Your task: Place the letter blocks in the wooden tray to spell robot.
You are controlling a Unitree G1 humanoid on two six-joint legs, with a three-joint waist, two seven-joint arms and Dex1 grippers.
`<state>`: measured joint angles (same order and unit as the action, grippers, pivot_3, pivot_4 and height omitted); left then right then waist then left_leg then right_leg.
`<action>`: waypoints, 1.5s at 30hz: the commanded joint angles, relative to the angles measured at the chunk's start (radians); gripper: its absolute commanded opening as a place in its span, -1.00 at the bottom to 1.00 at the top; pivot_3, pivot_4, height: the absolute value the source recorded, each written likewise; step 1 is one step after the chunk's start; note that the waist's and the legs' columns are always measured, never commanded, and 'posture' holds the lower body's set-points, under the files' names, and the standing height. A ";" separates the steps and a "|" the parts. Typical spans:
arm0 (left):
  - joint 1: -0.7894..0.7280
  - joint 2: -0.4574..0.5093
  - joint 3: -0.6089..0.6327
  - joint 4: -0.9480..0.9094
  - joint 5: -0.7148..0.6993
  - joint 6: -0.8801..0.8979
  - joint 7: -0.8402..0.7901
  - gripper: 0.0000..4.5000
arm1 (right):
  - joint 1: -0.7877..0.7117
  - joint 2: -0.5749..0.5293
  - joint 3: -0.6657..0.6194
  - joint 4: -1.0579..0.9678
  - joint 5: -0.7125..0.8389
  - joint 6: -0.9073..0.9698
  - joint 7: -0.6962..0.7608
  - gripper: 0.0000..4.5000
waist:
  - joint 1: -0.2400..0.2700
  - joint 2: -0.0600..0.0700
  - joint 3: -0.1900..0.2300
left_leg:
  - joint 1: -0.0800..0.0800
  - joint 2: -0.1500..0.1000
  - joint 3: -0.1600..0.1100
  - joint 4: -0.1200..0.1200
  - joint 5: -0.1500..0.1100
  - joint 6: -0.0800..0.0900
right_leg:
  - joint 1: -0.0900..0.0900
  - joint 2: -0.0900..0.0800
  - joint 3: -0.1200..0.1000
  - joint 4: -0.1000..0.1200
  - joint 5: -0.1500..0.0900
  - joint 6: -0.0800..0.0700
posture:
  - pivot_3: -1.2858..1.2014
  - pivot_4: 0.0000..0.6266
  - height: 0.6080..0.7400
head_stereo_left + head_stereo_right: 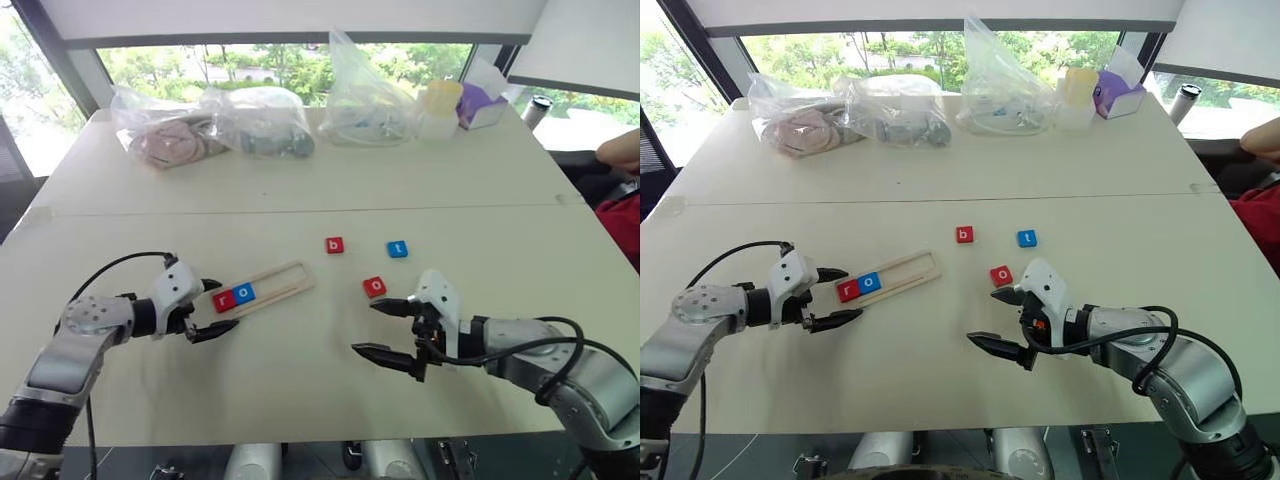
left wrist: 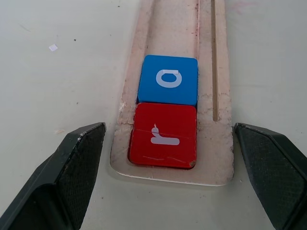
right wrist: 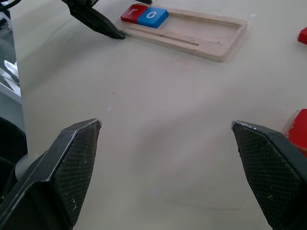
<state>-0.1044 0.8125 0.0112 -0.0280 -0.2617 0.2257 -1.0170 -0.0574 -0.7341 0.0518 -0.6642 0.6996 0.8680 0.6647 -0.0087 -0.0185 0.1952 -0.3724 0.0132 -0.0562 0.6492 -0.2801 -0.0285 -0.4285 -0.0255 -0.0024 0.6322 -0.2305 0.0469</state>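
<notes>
Desk [image 1: 300,390]: pale surface carrying all task items; bags and containers along the far edge, upper part of the frame.

Wooden tray [image 1: 285,278]: centre-left of the head view, long axis running from lower left to upper right. Lower-left end filled with red r block [image 1: 224,300] and blue o block [image 1: 244,293], touching each other; remaining slots toward the upper right empty.

Left tool [image 1: 212,308]: wide open, holding nothing, jaws straddling the lower-left end of the tray, one just beside each long side, as seen in the left wrist view.

Right tool [image 1: 380,328]: wide open, empty, lower centre-right of the frame, well apart from the tray.

Loose blocks, all right of the tray: red b block [image 1: 335,245] at centre, blue t block [image 1: 397,249] right of it, red o block [image 1: 374,287] below and between them, just above the right tool.

Judgement: next letter required is b. Lies up-frame from the right tool, beyond the red o; right arm nearer. Target slot: immediately up-right of the blue o.
</notes>
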 commanded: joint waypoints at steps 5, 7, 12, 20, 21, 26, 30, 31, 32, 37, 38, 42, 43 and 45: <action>-0.019 -0.015 -0.036 0.060 0.056 -0.010 0.016 1.00 | -0.017 0.019 -0.001 -0.013 -0.011 -0.017 -0.006 0.99 | 0.001 0.002 -0.001 | 0.000 0.000 0.000 0.001 0.000 0.000 | 0.001 0.000 0.000 0.000 0.000 0.000 | 0.03 -0.52 1.00; -0.020 -0.014 -0.053 0.058 0.045 0.018 -0.008 1.00 | -0.017 0.021 0.002 -0.009 -0.015 -0.020 -0.006 0.99 | 0.001 0.004 -0.003 | 0.000 0.000 0.000 0.001 0.000 0.000 | 0.001 0.000 0.000 0.000 0.000 0.000 | 0.03 -0.52 1.00; -0.022 -0.019 -0.072 0.057 0.030 0.027 -0.054 0.65 | -0.017 0.038 0.001 0.007 -0.036 -0.034 -0.018 1.00 | -0.001 0.007 -0.005 | 0.001 -0.001 0.000 0.001 0.000 0.000 | 0.001 0.000 0.000 0.000 0.000 0.001 | 0.03 -0.52 1.00; -0.043 -0.017 -0.080 0.082 0.058 -0.020 -0.064 0.40 | 0.001 0.051 -0.003 0.016 -0.060 -0.051 -0.020 1.00 | 0.000 0.008 -0.006 | 0.001 -0.001 0.000 0.001 0.000 0.000 | 0.001 0.000 0.000 0.000 0.000 0.001 | 0.03 -0.52 1.00; -0.052 -0.018 -0.080 0.084 0.054 -0.031 -0.072 0.40 | 0.003 0.052 -0.003 0.016 -0.062 -0.053 -0.021 1.00 | 0.000 0.008 -0.006 | 0.001 -0.001 0.000 0.001 0.000 0.000 | 0.001 0.000 0.000 0.000 0.000 0.001 | 0.03 -0.52 1.00; -0.143 0.000 -0.101 0.055 0.030 -0.097 -0.194 0.40 | 0.019 0.050 -0.026 0.029 -0.067 -0.059 -0.021 1.00 | 0.003 0.007 -0.005 | 0.000 -0.001 0.000 0.001 0.000 0.000 | 0.001 0.000 0.000 0.000 0.000 0.001 | 0.03 -0.52 1.00; -0.271 0.033 -0.188 0.157 0.116 -0.222 -0.313 0.40 | 0.042 0.039 -0.069 0.044 -0.080 -0.070 -0.031 1.00 | 0.000 0.006 -0.005 | -0.001 -0.002 0.000 0.001 0.000 0.000 | 0.001 0.000 0.000 0.000 0.000 0.001 | 0.03 -0.52 1.00; -0.299 0.023 -0.197 0.187 0.117 -0.234 -0.325 0.40 | 0.045 0.040 -0.074 0.043 -0.082 -0.070 -0.034 1.00 | -0.001 0.006 -0.005 | -0.001 -0.002 0.000 0.001 0.000 0.000 | 0.001 0.000 0.000 0.000 0.001 0.001 | 0.03 -0.52 1.00; -0.327 0.010 -0.207 0.221 0.121 -0.244 -0.334 0.40 | 0.050 0.042 -0.079 0.040 -0.082 -0.069 -0.037 1.00 | -0.001 0.006 -0.005 | -0.001 -0.002 0.000 0.001 0.000 0.000 | 0.001 0.000 0.000 0.000 0.001 0.001 | 0.03 -0.52 1.00; -0.442 -0.060 -0.251 0.408 0.167 -0.320 -0.359 0.40 | 0.069 0.058 -0.093 0.011 -0.075 -0.056 -0.061 1.00 | -0.004 0.006 -0.005 | -0.001 -0.001 -0.001 0.001 0.000 0.000 | 0.001 0.003 0.000 0.000 0.002 0.003 | 0.03 -0.52 1.00; -0.454 -0.071 -0.255 0.432 0.175 -0.324 -0.359 0.40 | 0.076 0.062 -0.096 0.001 -0.073 -0.052 -0.070 1.00 | -0.003 0.006 -0.005 | -0.001 -0.001 -0.001 0.001 0.000 0.000 | 0.001 0.002 0.000 0.000 0.002 0.003 | 0.03 -0.52 1.00; -0.452 -0.088 -0.252 0.442 0.157 -0.297 -0.386 0.98 | 0.090 0.081 -0.100 -0.027 -0.066 -0.036 -0.111 1.00 | -0.003 0.006 -0.005 | -0.001 -0.001 -0.001 0.001 0.000 0.000 | 0.001 0.002 0.000 0.000 0.002 0.004 | 0.03 -0.52 1.00; -0.447 -0.088 -0.250 0.436 0.155 -0.295 -0.387 0.98 | 0.086 0.087 -0.100 -0.029 -0.069 -0.035 -0.121 1.00 | -0.004 0.006 -0.005 | -0.001 -0.001 -0.001 0.001 0.000 0.000 | 0.001 0.002 0.000 0.000 0.002 0.004 | 0.03 -0.52 1.00; -0.436 -0.092 -0.241 0.430 0.169 -0.319 -0.354 0.98 | 0.058 0.109 -0.100 -0.019 -0.080 -0.033 -0.153 1.00 | -0.005 0.006 -0.005 | -0.001 -0.001 -0.001 0.001 0.000 0.000 | 0.001 0.002 0.000 0.000 0.002 0.004 | 0.03 -0.52 1.00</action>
<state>-0.5558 0.7247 -0.2381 0.4160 -0.1040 -0.0764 -1.3884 0.0246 -0.6400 -0.0191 -0.6505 0.6121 0.8381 0.5350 -0.0136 -0.0123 0.1902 -0.3729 0.0118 -0.0568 0.6504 -0.2800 -0.0283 -0.4277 -0.0236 -0.0020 0.6327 -0.2284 0.0507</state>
